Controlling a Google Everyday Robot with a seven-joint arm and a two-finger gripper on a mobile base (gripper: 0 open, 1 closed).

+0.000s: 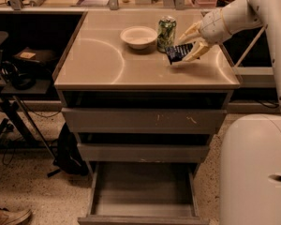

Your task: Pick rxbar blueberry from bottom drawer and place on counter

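Your snack bar (176, 54) is out of the drawer and pinched in the tool (184, 48). The dark wrapper is tilted, with its lower corner right down at the surface (107, 67); whether that corner touches or sits just above, you cannot tell from this view. The tool is closed on the bar, one finger above it and one below. It hangs over the right rear part of the surface, reaching in on the arm (232, 18) from the right. Just to the tool's left stands the green can (166, 31), very near the wrapper's edge, and beyond the can on that same side sits the pale bowl (138, 36). Well below the tool and nearer the camera, the bottom drawer (143, 191) stands pulled out with nothing showing in it. I judge you are in the last step: the pick is done and the placing is in hand. The next move calls for settling the bar flat onto the bare patch under the tool, then opening the fingers and drawing back up and to the right. Watch the can: a drift to the tool's left on release could nudge it.
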